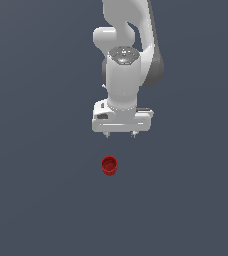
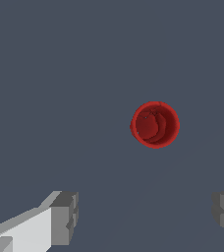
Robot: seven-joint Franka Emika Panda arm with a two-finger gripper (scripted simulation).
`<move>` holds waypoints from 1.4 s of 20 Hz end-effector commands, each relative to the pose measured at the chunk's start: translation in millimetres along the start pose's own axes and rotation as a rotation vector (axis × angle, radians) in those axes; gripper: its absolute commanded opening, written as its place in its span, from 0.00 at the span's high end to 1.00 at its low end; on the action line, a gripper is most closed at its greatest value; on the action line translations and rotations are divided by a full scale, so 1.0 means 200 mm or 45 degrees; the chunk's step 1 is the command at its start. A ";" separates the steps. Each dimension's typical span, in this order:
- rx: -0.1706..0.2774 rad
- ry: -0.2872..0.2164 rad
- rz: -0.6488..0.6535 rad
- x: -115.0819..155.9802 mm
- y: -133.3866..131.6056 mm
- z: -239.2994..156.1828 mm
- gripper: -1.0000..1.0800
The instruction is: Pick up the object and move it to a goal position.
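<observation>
The object is a small red cup (image 1: 109, 166) with a wider rim, standing upright with its mouth up on the dark grey floor. In the wrist view the cup (image 2: 154, 124) shows from above, its hollow inside visible. My white gripper (image 1: 120, 134) hangs above the floor, behind the cup and slightly toward the exterior view's right, apart from it. Its jaws stand wide open and hold nothing. In the wrist view the gripper (image 2: 146, 214) shows two grey fingertips (image 2: 65, 219) far apart, with the cup outside the gap between them.
The white arm (image 1: 128, 55) rises behind the gripper. The flat dark grey floor (image 1: 36, 200) fills both views.
</observation>
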State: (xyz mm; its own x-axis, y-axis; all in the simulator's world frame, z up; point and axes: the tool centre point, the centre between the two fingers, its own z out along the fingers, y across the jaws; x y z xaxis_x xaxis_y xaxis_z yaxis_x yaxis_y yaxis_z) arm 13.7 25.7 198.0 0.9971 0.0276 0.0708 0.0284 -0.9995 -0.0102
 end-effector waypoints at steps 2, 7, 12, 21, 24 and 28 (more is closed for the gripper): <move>0.000 0.001 -0.001 0.00 0.00 0.00 0.04; -0.001 -0.007 0.014 0.03 0.02 0.04 0.04; -0.004 -0.022 0.045 0.08 0.06 0.12 0.04; -0.013 -0.065 0.130 0.20 0.17 0.37 0.04; -0.016 -0.075 0.151 0.23 0.20 0.43 0.04; -0.018 -0.085 0.169 0.25 0.23 0.49 0.04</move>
State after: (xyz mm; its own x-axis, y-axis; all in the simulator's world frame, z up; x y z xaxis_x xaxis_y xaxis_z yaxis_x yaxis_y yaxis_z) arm 69.1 -16.2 106.7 0.9950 -0.0997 0.0051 -0.0997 -0.9950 -0.0015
